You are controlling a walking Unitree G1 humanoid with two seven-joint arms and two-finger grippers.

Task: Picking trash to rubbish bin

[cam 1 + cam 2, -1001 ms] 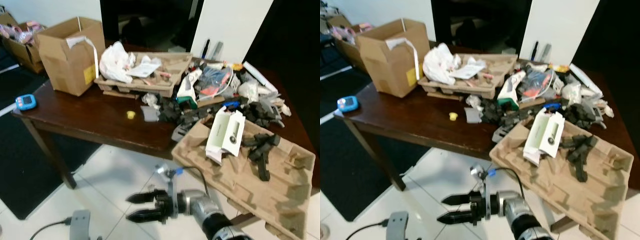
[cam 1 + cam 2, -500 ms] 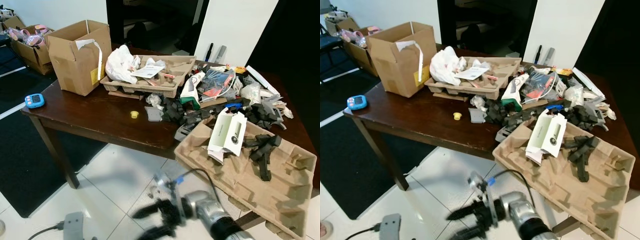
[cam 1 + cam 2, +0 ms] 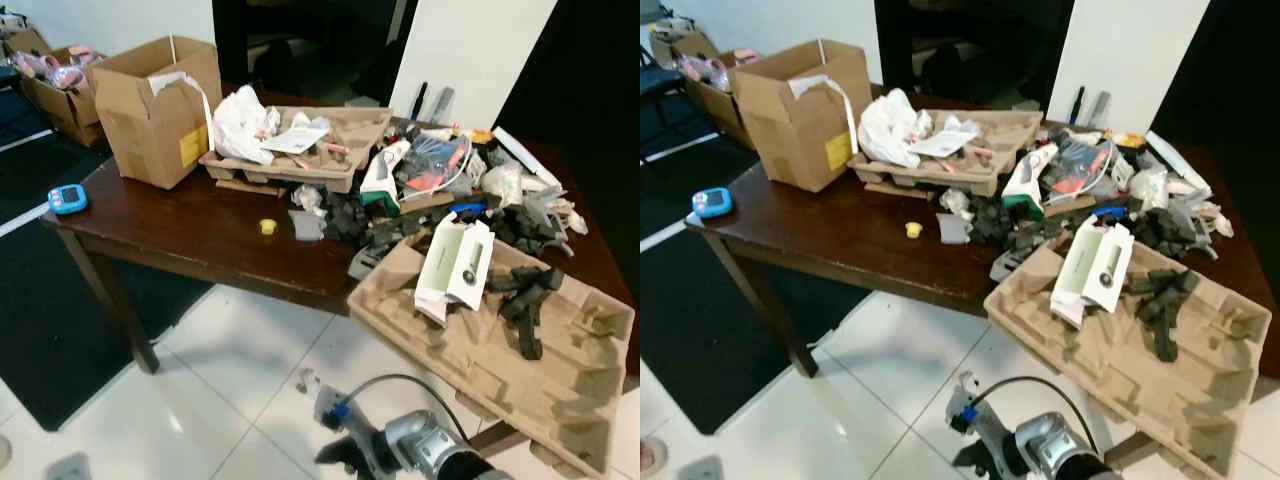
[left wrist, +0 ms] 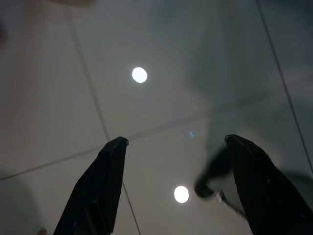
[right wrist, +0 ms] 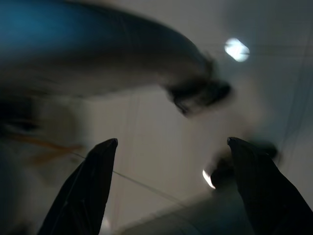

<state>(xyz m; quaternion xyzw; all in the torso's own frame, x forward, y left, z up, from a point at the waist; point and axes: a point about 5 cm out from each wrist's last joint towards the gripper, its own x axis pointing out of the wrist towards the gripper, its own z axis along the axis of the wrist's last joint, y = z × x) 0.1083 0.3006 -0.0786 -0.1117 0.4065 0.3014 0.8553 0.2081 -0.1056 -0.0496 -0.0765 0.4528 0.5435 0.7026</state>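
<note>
1. Room: dark wooden table (image 3: 200, 235) stood on pale glossy floor tiles (image 3: 240, 350), w/ a black mat (image 3: 40, 330) on the floor by its left end, a white wall panel (image 3: 460, 50) behind and a dark doorway beside that.
2. Table top was heaped w/ trash – an open cardboard box (image 3: 155, 105) at the left, a moulded pulp tray (image 3: 300, 150) holding a white plastic bag (image 3: 240, 120) and papers, black foam scraps (image 3: 370, 225) mid-table.
3. A bigger pulp tray (image 3: 500, 350) overhung the near right edge, carrying a white carton (image 3: 455, 265) and more black pieces.
4. A small yellow cap (image 3: 266, 227) and a blue gadget (image 3: 67, 198) lay apart on bare wood.
5. Right gripper (image 5: 171, 171) hung low over the tiles near the table – fingers spread wide, holding nothing.
6. Left gripper (image 4: 178, 176) also pointed at the floor, fingers apart, empty.
</note>
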